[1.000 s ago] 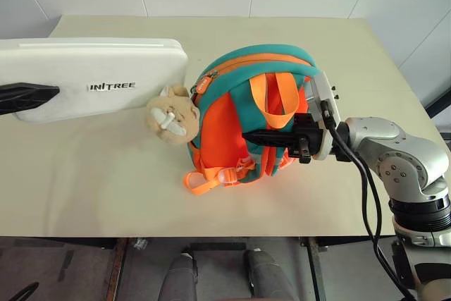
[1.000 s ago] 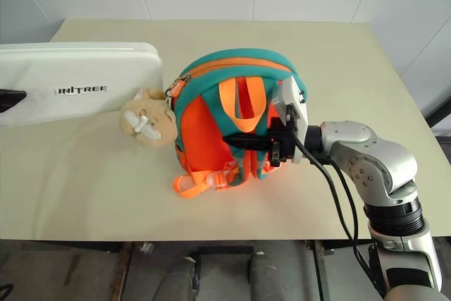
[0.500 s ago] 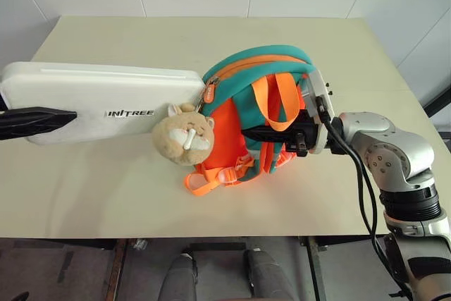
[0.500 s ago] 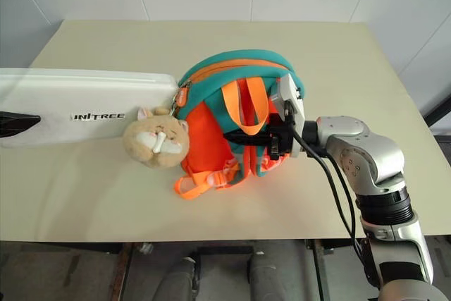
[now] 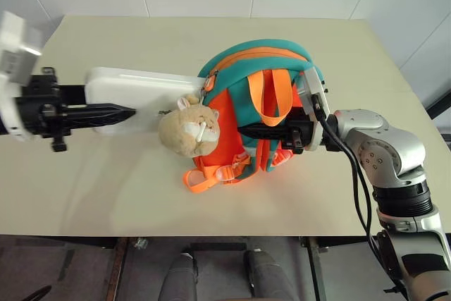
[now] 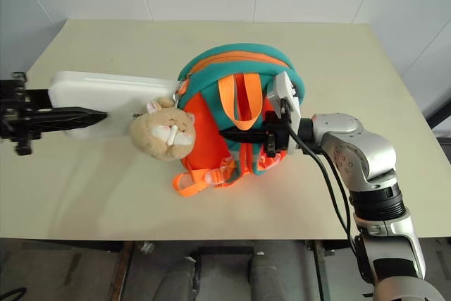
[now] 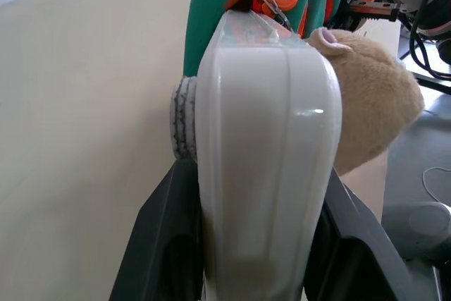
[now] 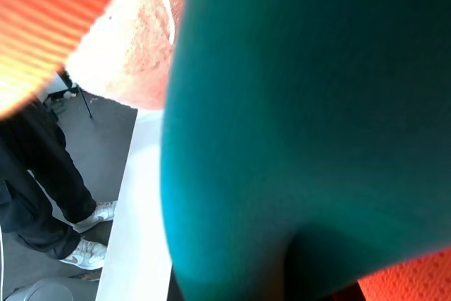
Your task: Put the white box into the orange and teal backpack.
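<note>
Progress: white box (image 5: 134, 89) clamped in left gripper (image 5: 120, 112), far end at orange and teal backpack (image 5: 264, 68) zipper mouth (depth unclear) | right gripper (image 5: 254, 130) fingers together on backpack | remaining: full insertion.

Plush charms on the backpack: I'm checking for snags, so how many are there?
1. The tan plush charm hangs at the backpack's zipper side, beside the white box entering there. Others may be hidden behind.

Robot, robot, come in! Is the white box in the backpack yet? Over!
Left end effector shut on long white plastic box, its far end at orange and teal backpack opening. Right end effector shut on backpack. Tan plush charm beside opening.
</note>
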`<state>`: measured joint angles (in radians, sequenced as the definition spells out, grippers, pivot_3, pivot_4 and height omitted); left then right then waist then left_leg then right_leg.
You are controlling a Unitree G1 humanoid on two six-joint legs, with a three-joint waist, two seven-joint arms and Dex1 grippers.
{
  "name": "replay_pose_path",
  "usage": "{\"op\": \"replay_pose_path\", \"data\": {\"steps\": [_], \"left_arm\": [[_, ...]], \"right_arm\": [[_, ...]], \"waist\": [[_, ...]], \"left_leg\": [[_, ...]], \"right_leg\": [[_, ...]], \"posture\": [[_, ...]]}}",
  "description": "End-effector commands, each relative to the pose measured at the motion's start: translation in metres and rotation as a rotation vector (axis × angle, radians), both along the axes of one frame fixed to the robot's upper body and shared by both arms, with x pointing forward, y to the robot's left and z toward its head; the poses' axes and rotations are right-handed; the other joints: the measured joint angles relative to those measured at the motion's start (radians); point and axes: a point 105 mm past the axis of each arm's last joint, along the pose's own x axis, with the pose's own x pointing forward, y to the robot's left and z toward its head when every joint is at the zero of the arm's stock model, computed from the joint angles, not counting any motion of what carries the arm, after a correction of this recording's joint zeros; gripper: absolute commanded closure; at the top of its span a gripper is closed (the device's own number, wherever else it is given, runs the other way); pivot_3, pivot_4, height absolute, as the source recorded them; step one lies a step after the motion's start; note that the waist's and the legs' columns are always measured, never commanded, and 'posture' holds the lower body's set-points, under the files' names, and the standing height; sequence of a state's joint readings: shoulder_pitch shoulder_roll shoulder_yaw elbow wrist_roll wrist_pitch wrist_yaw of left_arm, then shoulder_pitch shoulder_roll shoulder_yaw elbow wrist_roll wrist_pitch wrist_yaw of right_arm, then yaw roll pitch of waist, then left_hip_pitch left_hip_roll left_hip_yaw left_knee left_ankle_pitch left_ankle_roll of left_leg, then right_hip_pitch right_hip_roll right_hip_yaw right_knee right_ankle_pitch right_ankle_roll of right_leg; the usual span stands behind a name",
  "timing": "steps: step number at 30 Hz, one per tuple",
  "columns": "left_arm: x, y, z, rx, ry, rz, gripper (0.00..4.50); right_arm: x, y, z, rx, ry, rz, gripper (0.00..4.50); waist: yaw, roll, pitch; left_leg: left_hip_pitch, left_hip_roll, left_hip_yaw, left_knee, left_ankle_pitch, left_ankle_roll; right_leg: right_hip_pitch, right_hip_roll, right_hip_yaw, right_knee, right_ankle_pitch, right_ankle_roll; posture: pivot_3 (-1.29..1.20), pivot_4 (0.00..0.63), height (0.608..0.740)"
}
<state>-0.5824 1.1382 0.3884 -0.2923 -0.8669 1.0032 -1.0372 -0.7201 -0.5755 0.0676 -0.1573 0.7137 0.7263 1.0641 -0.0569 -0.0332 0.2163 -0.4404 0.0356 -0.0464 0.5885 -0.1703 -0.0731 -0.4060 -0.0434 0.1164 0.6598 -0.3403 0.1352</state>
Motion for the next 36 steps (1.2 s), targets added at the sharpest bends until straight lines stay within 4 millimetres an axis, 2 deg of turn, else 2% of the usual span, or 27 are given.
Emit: {"op": "replay_pose_path", "data": {"steps": [1,6,8,13,15,24,28,31,34,36], "left_arm": [[0.007,-0.012,0.008,-0.019,-0.044,-0.021,3.24],[0.039,-0.03,-0.005,-0.042,-0.03,0.009,3.24],[0.05,-0.043,-0.015,-0.039,-0.017,0.004,3.24],[0.064,-0.071,-0.027,-0.063,-0.005,-0.039,3.24],[0.075,-0.08,-0.032,-0.071,-0.009,-0.025,3.24],[0.096,-0.099,-0.039,-0.112,-0.076,-0.01,3.24],[0.093,-0.1,-0.053,-0.027,-0.004,-0.027,1.95],[0.087,-0.096,-0.046,-0.029,-0.007,-0.037,1.04],[0.073,-0.071,-0.04,0.0,0.006,-0.048,0.15],[0.065,-0.056,-0.04,0.028,0.021,-0.041,0.02]], "right_arm": [[-0.005,0.003,0.009,0.016,-0.048,0.014,4.5],[-0.007,0.008,0.01,0.025,-0.051,0.02,4.5],[-0.008,0.01,0.011,0.029,-0.053,0.023,4.5],[-0.009,0.013,0.013,0.035,-0.055,0.022,4.5],[-0.009,0.014,0.014,0.038,-0.056,0.021,4.5],[-0.01,0.016,0.015,0.043,-0.056,0.011,4.5],[-0.01,0.017,0.016,0.045,-0.057,0.011,4.5],[-0.01,0.017,0.017,0.046,-0.059,0.011,4.5],[-0.011,0.017,0.017,0.045,-0.058,0.014,4.5],[-0.011,0.017,0.017,0.044,-0.056,0.015,4.5]], "waist": [[-0.002,0.0,0.0],[-0.001,0.0,0.0],[0.0,0.0,0.0],[0.0,0.0,0.0],[0.001,0.0,0.0],[0.004,0.0,0.0],[0.002,0.0,0.0],[0.001,0.0,0.0],[-0.008,0.0,0.0],[-0.016,0.0,0.0]], "left_leg": [[0.0,0.0,0.0,0.0,0.0,0.0],[0.0,0.0,0.0,0.002,0.0,0.0],[0.0,0.0,0.0,0.003,0.0,0.0],[0.001,0.0,-0.001,0.005,0.0,0.0],[0.001,0.0,-0.001,0.005,0.0,0.0],[0.002,-0.001,-0.002,0.007,0.0,0.0],[0.003,-0.001,-0.002,0.007,0.0,0.0],[0.003,-0.001,-0.003,0.007,0.0,0.0],[0.003,-0.001,-0.003,0.006,0.0,0.0],[0.004,-0.001,-0.003,0.004,0.0,0.0]], "right_leg": [[0.0,0.0,0.0,0.0,0.0,0.0],[0.0,0.001,0.0,0.002,0.0,0.0],[0.001,0.001,0.0,0.002,0.001,0.001],[0.004,0.001,0.001,0.001,0.002,0.003],[0.004,0.001,0.0,0.001,0.002,0.003],[0.006,0.001,0.0,0.001,0.002,0.003],[0.008,0.001,0.0,0.0,0.003,0.004],[0.008,0.001,0.0,0.0,0.003,0.004],[0.008,0.001,0.0,0.0,0.003,0.004],[0.008,0.001,0.0,-0.001,0.003,0.004]], "posture": [[0.0,0.15,0.74],[0.0,0.15,0.74],[0.0,0.15,0.74],[0.0,0.15,0.74],[0.0,0.15,0.74],[0.0,0.15,0.74],[0.0,0.15,0.74],[0.0,0.15,0.74],[0.0,0.15,0.74],[0.0,0.15,0.74]]}}
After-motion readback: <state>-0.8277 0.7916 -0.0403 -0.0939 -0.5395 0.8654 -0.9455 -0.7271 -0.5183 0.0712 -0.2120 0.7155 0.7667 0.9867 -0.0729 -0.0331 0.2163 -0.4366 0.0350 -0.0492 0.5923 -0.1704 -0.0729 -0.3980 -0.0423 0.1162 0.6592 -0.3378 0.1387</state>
